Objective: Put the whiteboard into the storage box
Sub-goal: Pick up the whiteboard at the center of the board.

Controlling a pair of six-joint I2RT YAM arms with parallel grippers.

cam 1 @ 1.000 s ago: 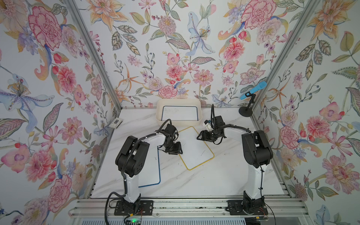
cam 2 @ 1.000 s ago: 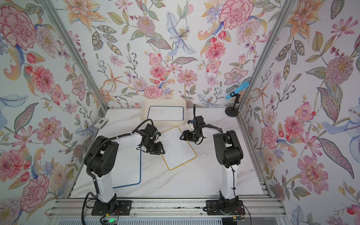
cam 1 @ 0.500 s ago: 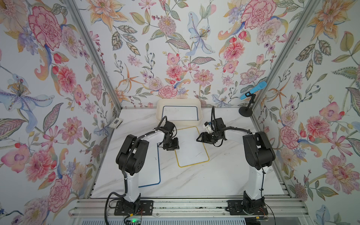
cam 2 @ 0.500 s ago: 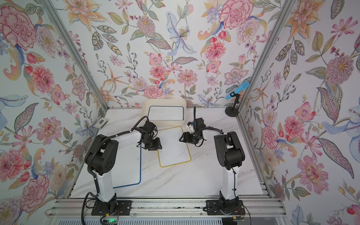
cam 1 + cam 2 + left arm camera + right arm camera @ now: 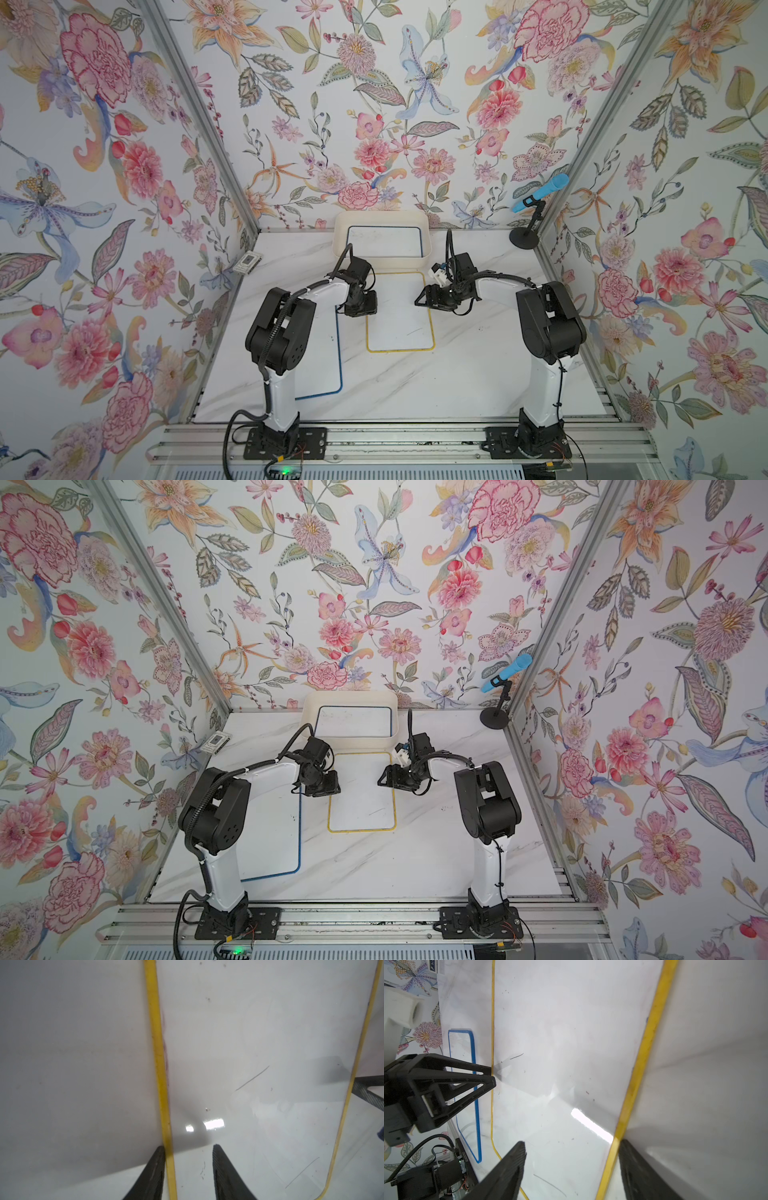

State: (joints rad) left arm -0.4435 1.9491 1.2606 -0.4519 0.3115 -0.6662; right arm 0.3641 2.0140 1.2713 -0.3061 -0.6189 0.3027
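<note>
A blue-rimmed whiteboard [image 5: 384, 242] already lies in the storage box [image 5: 382, 262]. The yellow-rimmed whiteboard [image 5: 400, 318] lies flat on the bench [image 5: 469, 365] just before it, left pincer [image 5: 189, 1152] and right pincer [image 5: 572, 1147] both apart astride its edges, not yet lifted.

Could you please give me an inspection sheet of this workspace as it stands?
Surface: marble-look table, no spills seen.
Job's things: storage box at the back holds a blue-framed whiteboard; yellow-framed whiteboard lies before it; second blue-framed board lies beneath the left arm.
Clutter: small grey device at the left edge; blue microphone on a stand, far right corner.
Grippers: left gripper and right gripper each straddle a long edge of the yellow-framed whiteboard, jaws apart.
Cables: black cable loops at the front left; nothing snagged seen.
Surroundings: floral walls; metal rail in front.
</note>
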